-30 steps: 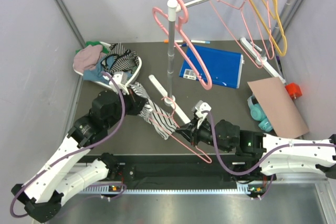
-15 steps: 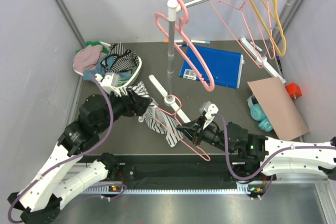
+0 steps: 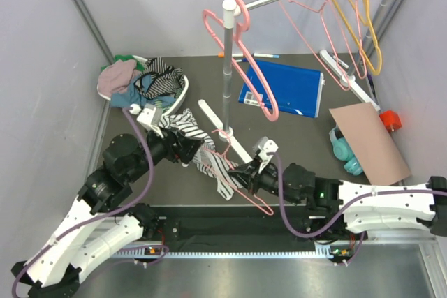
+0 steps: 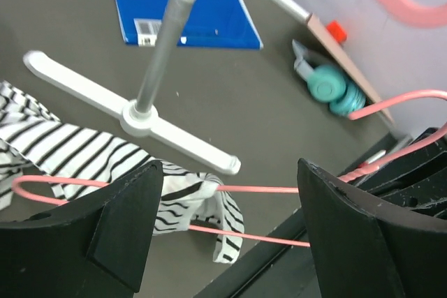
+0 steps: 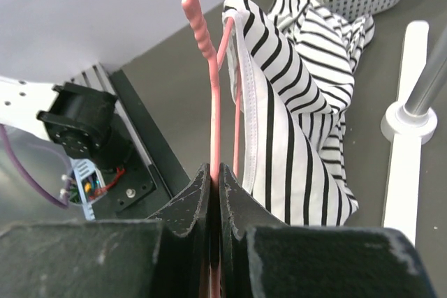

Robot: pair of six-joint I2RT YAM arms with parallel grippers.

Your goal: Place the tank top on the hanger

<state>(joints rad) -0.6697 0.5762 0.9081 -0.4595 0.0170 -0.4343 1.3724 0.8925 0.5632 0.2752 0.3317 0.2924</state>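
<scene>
Tank top (image 3: 207,153) is draping limp over the thin pink hanger (image 3: 244,188), low over the table between the two arms. It is looking light, soft and floppy, likely sliding on wire, so a pinch at a strap or hem edge should suit it best. Right gripper (image 5: 215,181) is clamping fully closed on the hanger's wire, while left gripper (image 4: 230,200) is standing wide apart around wire and cloth, gripping nothing. White basket (image 3: 184,91) at far left is holding a heap of other clothes (image 3: 123,75): pink, blue and dark-striped.
</scene>
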